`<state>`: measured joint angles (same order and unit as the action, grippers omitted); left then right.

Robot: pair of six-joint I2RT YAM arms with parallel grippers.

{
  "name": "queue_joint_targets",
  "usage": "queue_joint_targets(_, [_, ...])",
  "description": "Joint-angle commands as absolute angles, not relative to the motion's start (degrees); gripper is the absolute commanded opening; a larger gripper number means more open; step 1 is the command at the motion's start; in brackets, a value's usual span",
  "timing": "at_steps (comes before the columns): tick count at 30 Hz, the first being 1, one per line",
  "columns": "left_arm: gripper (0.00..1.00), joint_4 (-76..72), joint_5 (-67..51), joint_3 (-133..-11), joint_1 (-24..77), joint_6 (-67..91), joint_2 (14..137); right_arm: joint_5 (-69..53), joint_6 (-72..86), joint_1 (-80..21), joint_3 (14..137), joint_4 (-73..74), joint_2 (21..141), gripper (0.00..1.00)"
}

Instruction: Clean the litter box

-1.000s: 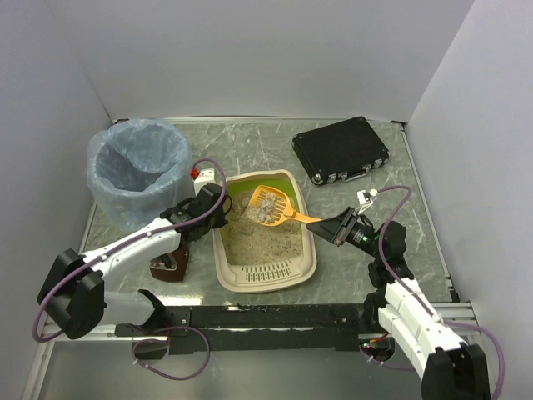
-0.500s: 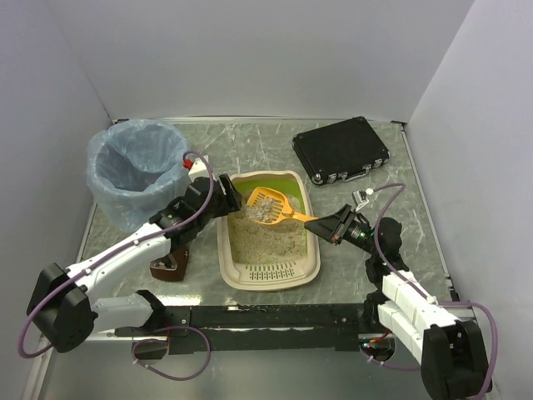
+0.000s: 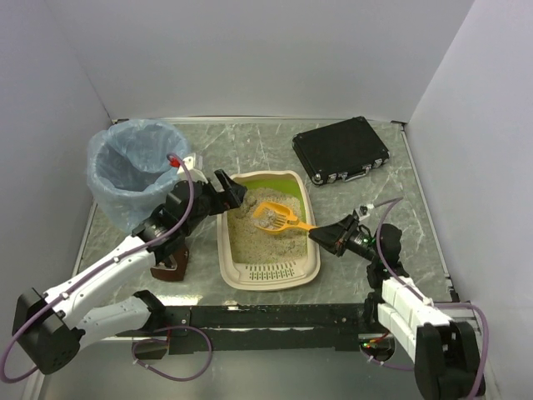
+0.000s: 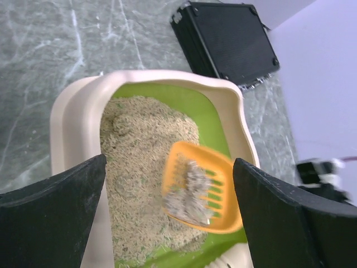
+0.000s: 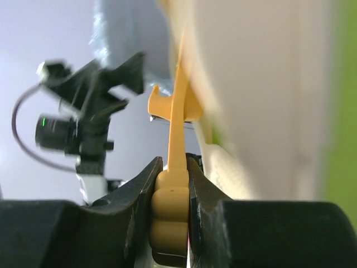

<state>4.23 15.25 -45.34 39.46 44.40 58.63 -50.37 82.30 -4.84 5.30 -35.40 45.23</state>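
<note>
Round bin with blue bag liner (image 3: 133,167): on the desk (image 3: 250,142), to the left of the left gripper (image 3: 231,192) and close by it. Left gripper: jaws spread wide, nothing held, poised over the far left corner of the litter box (image 3: 266,273). Litter box: beige tray with a green inner wall, flat on the desk, below and just right of the left gripper, with sandy granules inside and the slotted grille at its near end. Orange scoop (image 3: 271,214): slotted blade over the granules in the far half of the box, carrying greyish clumps, and the handle reaches right past the box rim. Right gripper (image 3: 321,236): clamped tight on the end of the scoop handle, just beside the box's right rim. Black case (image 3: 341,148): closed, on the desk well beyond the right gripper.
</note>
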Motion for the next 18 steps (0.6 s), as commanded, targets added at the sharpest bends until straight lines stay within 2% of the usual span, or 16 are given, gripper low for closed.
queue_joint_targets(1, [0.99, 0.88, 11.34, -44.56, 39.73, 44.39, 56.08, -52.55, 92.36, -4.31, 7.72, -56.45, 50.35, 0.0])
queue_joint_targets(4, [0.99, 1.94, 11.86, -44.56, 39.73, 44.56, 55.29, -58.18, 98.17, -2.99, 6.34, -62.57, 51.77, 0.0])
queue_joint_targets(8, [0.99, 0.35, 11.69, -43.68, 39.81, 44.56, 54.67, -55.91, 85.47, -2.72, 8.52, -46.19, 48.96, 0.0])
queue_joint_targets(12, [1.0, 1.84, 10.37, -44.56, 39.73, 43.86, 54.85, -55.45, 87.27, -2.29, 7.66, -51.5, 46.24, 0.0])
queue_joint_targets(14, [0.99, 0.53, 10.2, -43.33, 39.73, 44.47, 54.06, -54.86, 84.93, -2.02, 7.21, -47.4, 42.56, 0.0])
queue_joint_targets(16, [0.99, -1.3, 9.58, -42.19, 39.73, 44.47, 53.62, -48.3, 79.65, -2.28, 10.27, -32.57, 41.57, 0.0])
queue_joint_targets(17, [0.99, -2.01, 9.58, -42.1, 39.73, 44.56, 53.7, -47.21, 79.11, -2.37, 11.41, -30.78, 42.53, 0.0])
queue_joint_targets(18, [0.99, -1.76, 9.49, -42.27, 39.73, 44.56, 53.79, -47.02, 80.75, -2.37, 11.77, -36.85, 43.41, 0.0])
